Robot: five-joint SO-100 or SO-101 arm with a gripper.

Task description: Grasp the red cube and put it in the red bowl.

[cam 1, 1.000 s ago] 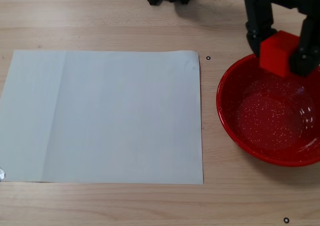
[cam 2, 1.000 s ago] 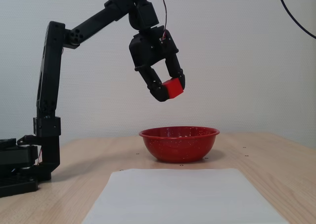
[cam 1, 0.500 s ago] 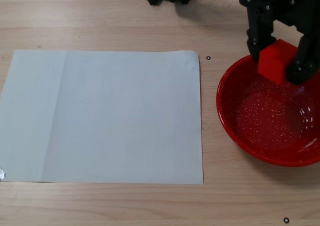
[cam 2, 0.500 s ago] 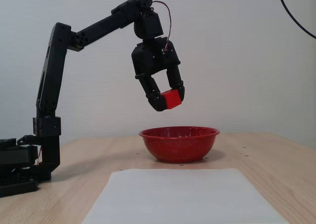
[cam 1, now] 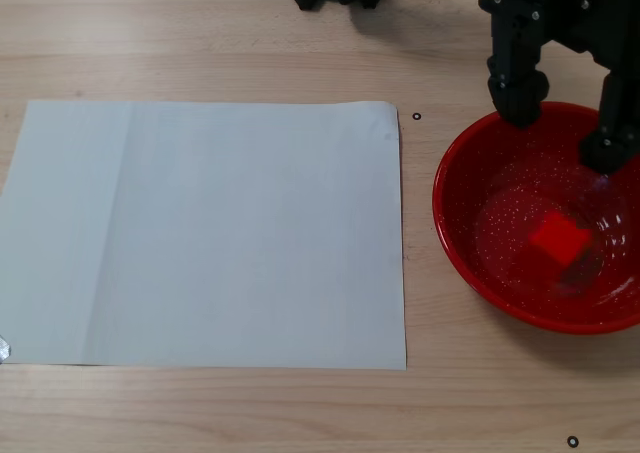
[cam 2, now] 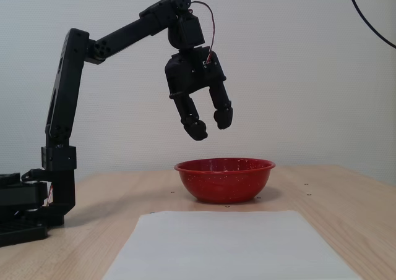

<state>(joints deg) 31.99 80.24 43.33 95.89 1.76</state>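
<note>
The red cube point(cam 1: 559, 240) is a plain, bright red with no markings, a shade lighter and flatter than the glossy red around it. The red bowl point(cam 1: 470, 163) is a deep, shiny red, and its inside is scattered with fine white speckles; in the side-on fixed view its outer wall point(cam 2: 224, 181) is the same red, with faint pale flecks near the rim. The tool point(cam 2: 210, 125) is black all over, as is the arm point(cam 2: 62, 116) behind it, which carries a thin red wire near its top. The sheet of paper point(cam 1: 205, 231) is a pale, unprinted white-grey. The surface point(cam 1: 200, 33) is light wood with a soft grain. The wall point(cam 2: 297, 63) is off-white.
</note>
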